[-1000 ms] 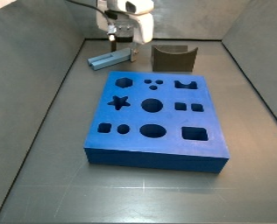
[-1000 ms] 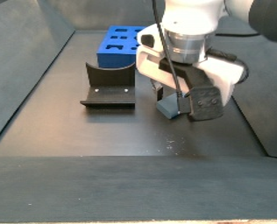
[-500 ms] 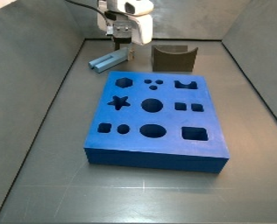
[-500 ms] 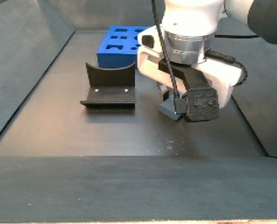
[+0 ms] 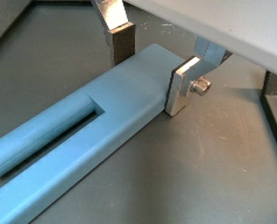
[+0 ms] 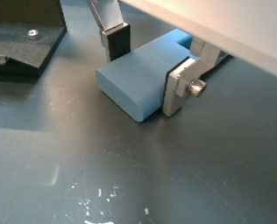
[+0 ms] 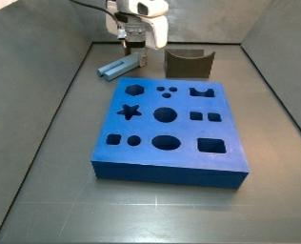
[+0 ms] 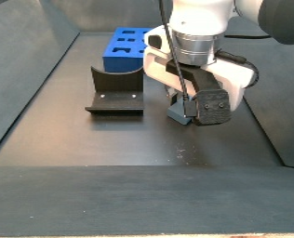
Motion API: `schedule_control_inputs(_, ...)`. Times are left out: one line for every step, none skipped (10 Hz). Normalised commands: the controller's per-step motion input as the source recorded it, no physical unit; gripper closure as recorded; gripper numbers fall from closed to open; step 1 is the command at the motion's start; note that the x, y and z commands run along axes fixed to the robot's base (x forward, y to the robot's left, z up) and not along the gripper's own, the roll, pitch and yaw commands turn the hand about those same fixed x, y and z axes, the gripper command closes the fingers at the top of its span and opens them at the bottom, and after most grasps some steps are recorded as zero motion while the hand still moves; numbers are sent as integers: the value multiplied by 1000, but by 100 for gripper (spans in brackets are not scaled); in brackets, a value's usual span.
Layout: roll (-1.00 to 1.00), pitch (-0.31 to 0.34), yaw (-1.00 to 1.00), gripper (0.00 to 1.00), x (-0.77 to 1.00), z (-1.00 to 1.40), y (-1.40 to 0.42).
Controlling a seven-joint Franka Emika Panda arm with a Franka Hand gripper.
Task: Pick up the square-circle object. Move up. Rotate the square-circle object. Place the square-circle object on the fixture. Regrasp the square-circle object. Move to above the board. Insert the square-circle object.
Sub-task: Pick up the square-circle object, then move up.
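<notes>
The square-circle object [image 5: 82, 131] is a light blue-grey bar lying flat on the dark floor, also seen in a wrist view from its end [image 6: 135, 83]. My gripper [image 5: 152, 77] is down over one end of it, closed, with a finger on each side. One silver finger [image 6: 180, 87] rests against the bar's side, while the dark pad [image 6: 115, 44] of the other presses on the opposite side. In both side views the gripper [image 7: 132, 46] [image 8: 187, 99] hangs low over the bar [image 7: 119, 67] [image 8: 179, 113]. The fixture [image 7: 188, 63] [image 8: 114, 88] and the blue board [image 7: 172, 129] stand apart.
Grey walls [image 7: 39, 57] enclose the floor. The fixture's base plate [image 6: 18, 44] lies close beside the bar's end. The board [image 8: 127, 48] sits beyond the fixture. White scuffs [image 6: 100, 197] mark the floor in front of the bar.
The gripper has closed on the bar's end. The bar has turned a little; the fixture and board have not moved.
</notes>
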Motion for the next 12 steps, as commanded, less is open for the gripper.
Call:
schedule_control_inputs(0,0,0,100,0,0,0)
schedule_control_inputs(0,0,0,100,0,0,0)
schedule_control_inputs(0,0,0,100,0,0,0)
schedule_control_inputs(0,0,0,100,0,0,0)
schedule_control_inputs(0,0,0,100,0,0,0)
schedule_control_inputs(0,0,0,100,0,1000,0)
schedule_control_inputs(-9,-23,-49,100,65,1000,-65)
schedule_control_inputs(-14,1,-41,100,32,1000,-64)
schedule_control_inputs(-16,21,-29,100,12,910,-47)
schedule_control_inputs(-15,30,-20,100,-1,732,-30)
schedule_control_inputs(-15,34,-14,100,-11,587,-22)
schedule_control_inputs(-12,31,-8,100,-15,389,-13)
